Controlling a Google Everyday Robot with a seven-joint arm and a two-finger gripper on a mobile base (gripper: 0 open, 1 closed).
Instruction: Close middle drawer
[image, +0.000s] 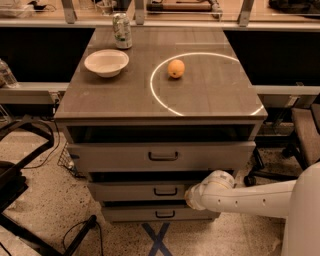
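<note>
Here, jaws at middle drawer (135, 192) front — orange (175, 68), bowl (106, 62) above

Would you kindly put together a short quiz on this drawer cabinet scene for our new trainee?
1. True or false: the orange lies inside the ring of light on the cabinet top.
2. Where is the gripper? A: above the cabinet top. B: at the middle drawer front, right of its handle. C: behind the cabinet.
3. Which of the three drawers sticks out furthest?

Key: 1 true. 2 B. 3 the top drawer.
</note>
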